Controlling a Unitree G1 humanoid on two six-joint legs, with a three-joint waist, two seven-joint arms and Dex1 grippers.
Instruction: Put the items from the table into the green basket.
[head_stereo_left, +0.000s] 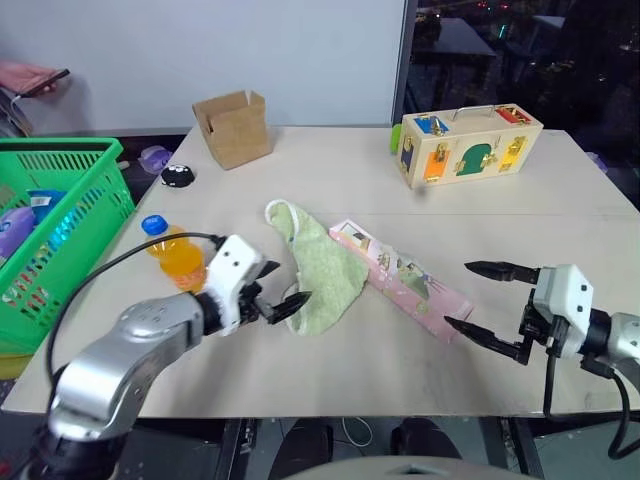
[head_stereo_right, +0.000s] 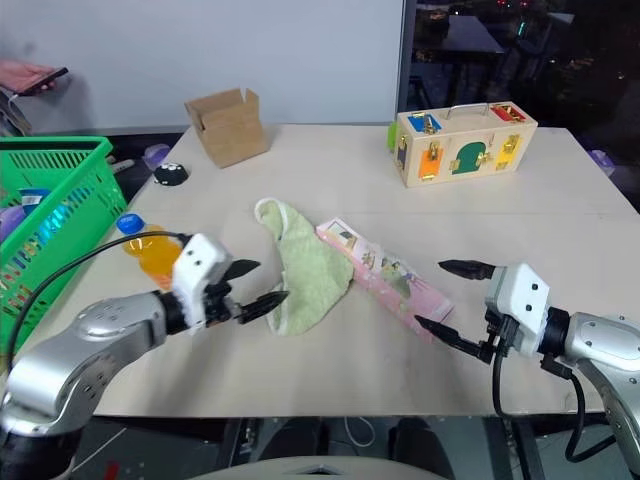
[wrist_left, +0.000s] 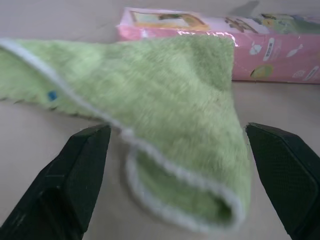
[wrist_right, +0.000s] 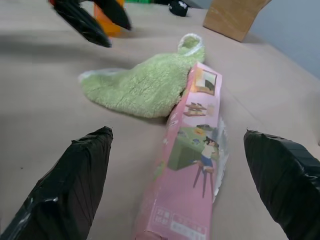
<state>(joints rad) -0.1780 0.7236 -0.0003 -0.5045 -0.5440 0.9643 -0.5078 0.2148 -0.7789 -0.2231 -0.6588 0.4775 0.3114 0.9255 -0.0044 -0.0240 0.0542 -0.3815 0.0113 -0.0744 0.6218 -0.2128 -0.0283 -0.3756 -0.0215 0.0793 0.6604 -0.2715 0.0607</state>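
A pale green cloth (head_stereo_left: 325, 270) lies crumpled in the middle of the table (head_stereo_left: 330, 180), its right edge resting on a long pink carton (head_stereo_left: 400, 280). My left gripper (head_stereo_left: 285, 288) is open, its fingers (wrist_left: 80, 170) low over the table on either side of the cloth's near corner (wrist_left: 175, 115). Just behind that hand lies the orange-drink bottle (head_stereo_left: 175, 255) with a blue cap. My right gripper (head_stereo_left: 460, 295) is open at the carton's near end (wrist_right: 192, 165), not touching it. The green basket (head_stereo_left: 60, 145) stands at the table's left edge.
A small cardboard box (head_stereo_left: 235, 125) stands at the back left, and a wooden latch box (head_stereo_left: 470, 145) at the back right. A small black object (head_stereo_left: 178, 176) and a purple one (head_stereo_left: 155, 157) lie near the basket's far corner. The basket holds blue and purple things.
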